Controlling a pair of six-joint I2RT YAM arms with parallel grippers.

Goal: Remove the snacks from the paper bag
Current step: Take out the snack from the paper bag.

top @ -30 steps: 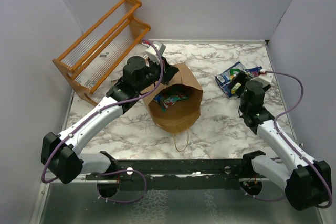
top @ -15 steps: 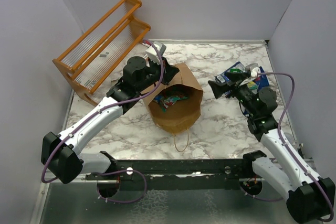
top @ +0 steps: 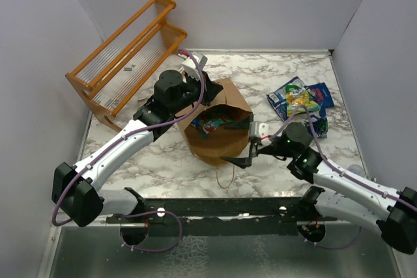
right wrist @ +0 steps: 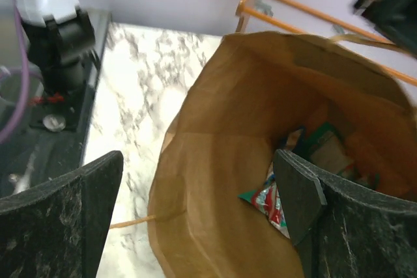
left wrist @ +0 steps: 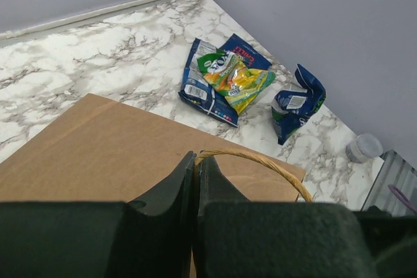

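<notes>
Swung back from the loose packets (top: 300, 99) on the worktop (top: 273, 69), the right arm now faces the bag's mouth.
Its right fingers (right wrist: 58, 213) stand wide and empty just beside the near rim of the paper bag (top: 218, 146); snacks (top: 212, 122) lie inside; left fingers (left wrist: 163, 213) pinch the far handle. Diving low could catch the near wall and drag the bag from that pinch.

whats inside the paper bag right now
A red-and-white packet and a teal-green packet show at the bottom of the paper bag. The bag's walls and these top packets cover whatever lies beneath, so the count cannot be told.
</notes>
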